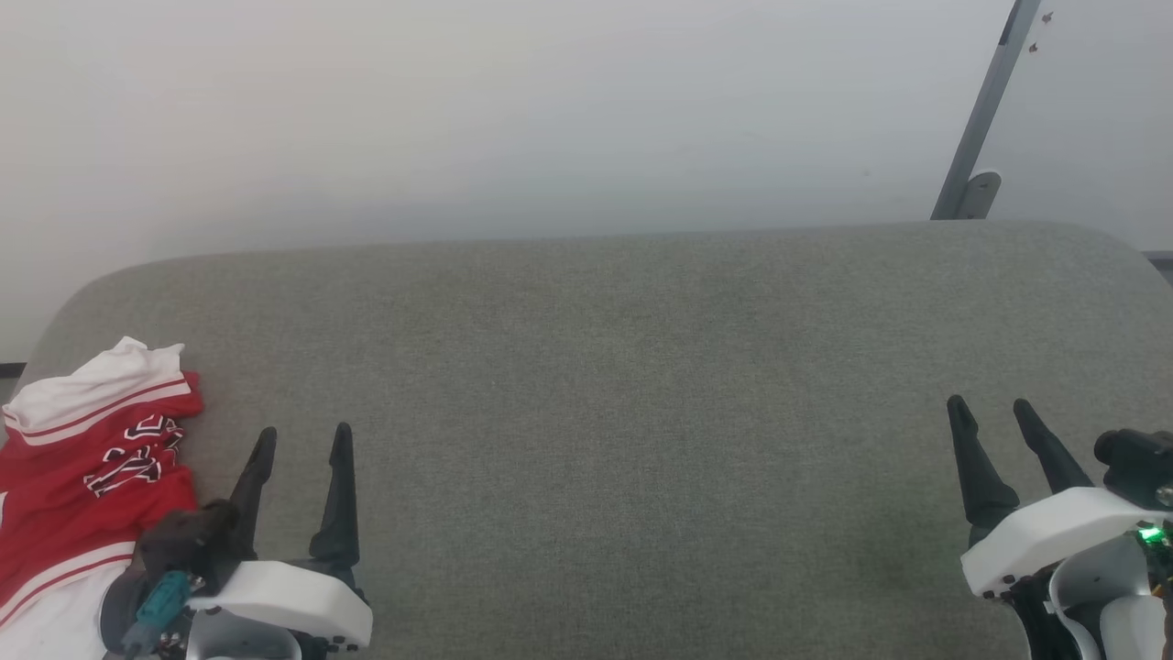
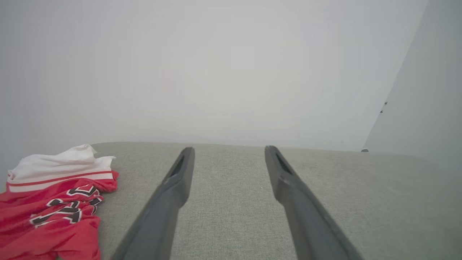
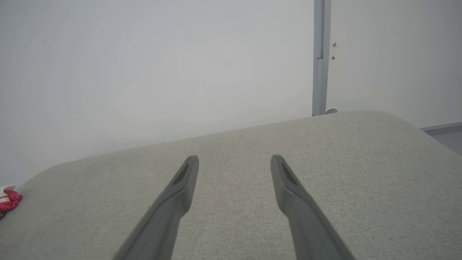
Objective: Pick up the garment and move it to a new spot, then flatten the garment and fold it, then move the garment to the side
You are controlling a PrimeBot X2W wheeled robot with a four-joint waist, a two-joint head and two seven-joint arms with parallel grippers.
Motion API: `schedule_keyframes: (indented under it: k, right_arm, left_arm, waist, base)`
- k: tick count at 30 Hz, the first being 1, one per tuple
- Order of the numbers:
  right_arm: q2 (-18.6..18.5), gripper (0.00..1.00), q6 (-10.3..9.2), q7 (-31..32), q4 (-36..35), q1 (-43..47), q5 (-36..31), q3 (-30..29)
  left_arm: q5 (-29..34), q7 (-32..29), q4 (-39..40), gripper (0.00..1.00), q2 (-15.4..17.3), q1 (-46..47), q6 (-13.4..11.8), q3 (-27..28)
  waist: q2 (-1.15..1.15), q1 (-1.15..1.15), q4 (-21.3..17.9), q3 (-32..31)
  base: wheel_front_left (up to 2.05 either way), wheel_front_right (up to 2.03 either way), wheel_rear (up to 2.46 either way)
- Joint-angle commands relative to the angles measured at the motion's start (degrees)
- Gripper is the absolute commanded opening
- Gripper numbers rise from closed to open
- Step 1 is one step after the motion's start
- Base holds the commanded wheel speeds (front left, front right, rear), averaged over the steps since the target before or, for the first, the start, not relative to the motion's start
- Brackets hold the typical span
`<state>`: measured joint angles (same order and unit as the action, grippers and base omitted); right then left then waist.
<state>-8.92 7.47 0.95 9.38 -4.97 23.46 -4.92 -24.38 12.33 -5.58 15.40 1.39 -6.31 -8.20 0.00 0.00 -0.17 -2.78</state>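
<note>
A small red short-sleeved jersey with white sleeves and striped trim (image 1: 92, 477) lies crumpled at eight o'clock on the grey fabric-covered padded surface (image 1: 586, 367), at its left end and running off the head view's edge. The left gripper (image 1: 304, 431) hovers just beside it at seven o'clock, its two dark fingers spread apart and empty. The right gripper (image 1: 988, 401), well apart at four o'clock, is likewise spread with nothing between its fingers. The jersey looks light, limp and soft, likely to sag and bunch when lifted. A pinch on a thicker edge, such as the white striped band at its far end, would probably hold best. The left wrist view brings out the creased dark lettering and the raised white folds, which are flatter and smaller from the head. The right wrist view catches a red sliver at nine o'clock, plus the full grey metal upright (image 3: 318, 57) against the wall.
</note>
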Motion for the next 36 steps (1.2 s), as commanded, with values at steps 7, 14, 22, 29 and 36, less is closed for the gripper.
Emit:
schedule_keyframes:
  k: [7, 14, 22, 29, 36]
  right_arm:
    - [-0.46, 1.00, 0.04, -0.79, -0.92, -0.26, -3.35, 0.11]
    - [-0.83, 1.00, 0.04, -1.39, -1.19, -0.34, -6.12, 0.41]
    - [-1.15, 1.00, 0.03, -1.85, -1.30, -0.42, -8.83, 0.64]
    - [-1.22, 1.00, 0.03, -2.17, -1.28, -0.52, -9.01, 0.91]
    - [-1.43, 1.00, 0.03, -2.70, -1.06, -0.18, -8.70, 1.09]
  left_arm:
    - [3.20, 1.19, 0.99, 1.00, 0.73, -0.62, -0.68, -0.52]
    - [5.37, 2.11, 1.67, 1.00, 1.30, -0.93, -0.64, -0.82]
    - [7.64, 2.89, 1.87, 1.00, 1.81, -1.07, -0.92, -1.57]
    - [7.07, 2.96, 1.55, 1.00, 1.88, -0.96, -0.69, -1.72]
    - [5.73, 2.91, 0.83, 1.00, 1.26, -0.83, -0.73, -1.67]
  waist:
    - [0.00, 0.00, 0.04, -0.27]
    - [0.00, 0.00, 0.11, -0.44]
    - [0.00, 0.00, 0.15, -0.70]
    - [0.00, 0.00, 0.14, -0.75]
    - [0.00, 0.00, 0.60, -0.98]
  base:
    - [0.00, 0.00, 0.00]
    - [0.00, 0.00, 0.00]
    - [0.00, 0.00, 0.00]
    - [0.00, 0.00, 0.00]
    - [0.00, 0.00, 0.00]
